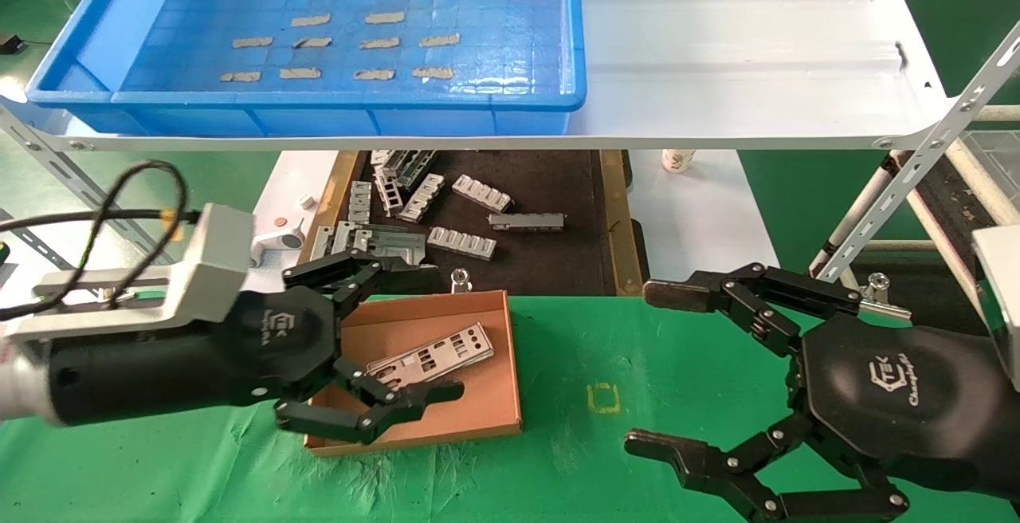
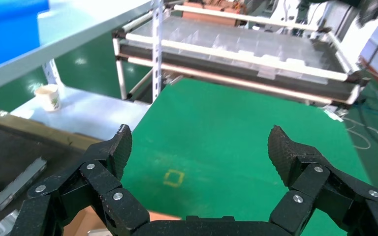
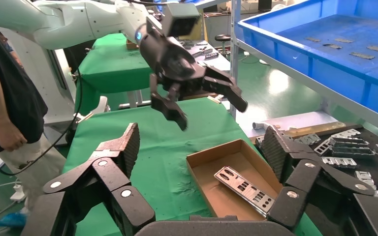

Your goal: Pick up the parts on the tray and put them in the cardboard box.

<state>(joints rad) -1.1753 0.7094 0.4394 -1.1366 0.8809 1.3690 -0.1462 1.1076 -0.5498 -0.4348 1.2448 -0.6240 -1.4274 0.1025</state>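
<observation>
On the black shell of my right gripper (image 1: 661,371) I read "TEK" inside a hexagon logo, with a script word beside it, something like "Changingtek", but I cannot read it fully. My left gripper (image 1: 422,332) carries the same logo, too small to read.

Green table (image 1: 677,363) carries cardboard box (image 1: 478,419); white shelf (image 1: 741,53) carries blue tray (image 1: 127,100); dark surface (image 1: 550,260) holds grey brackets (image 1: 462,242).
</observation>
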